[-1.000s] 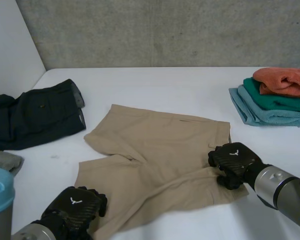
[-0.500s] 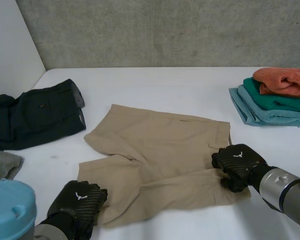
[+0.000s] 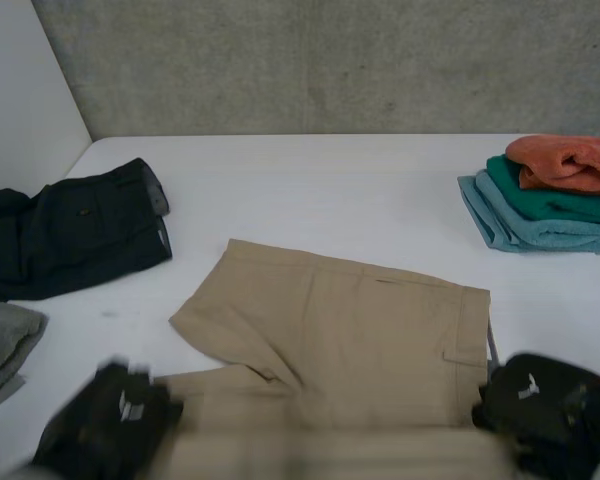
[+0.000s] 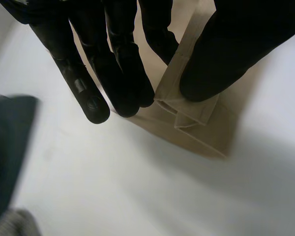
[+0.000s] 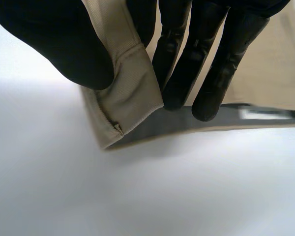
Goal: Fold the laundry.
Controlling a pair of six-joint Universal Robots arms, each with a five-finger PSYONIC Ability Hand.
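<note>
**A:** Where are the tan shorts (image 3: pixel 340 330)?

**B:** Spread flat at the middle of the tabletop's (image 3: pixel 310 180) near edge. The waistband points toward the right edge and the legs toward the left.

**A:** And the hands?

**B:** The left hand (image 3: pixel 110 430) pinches the hem of the nearer leg between its thumb and fingers (image 4: pixel 123 73). The right hand (image 3: pixel 540 410) is clamped the same way on the near corner of the waistband, thumb on one face and fingers (image 5: pixel 206 59) on the other.

**A:** How will the cloth behave?

**B:** Light and limp, I'd say, a thin woven fabric with no body of its own. The doubled hem and thick waistband are the firm parts, so those are sensible places to hold. The middle will likely sag when lifted, so both ends should rise together, drawn taut. It's neither slippery nor fragile.

**A:** Is anything close by?

**B:** Dark trousers (image 3: pixel 70 230) lie by the left edge and a towel stack (image 3: pixel 555 195) by the right. Both are well apart from the shorts.
</note>
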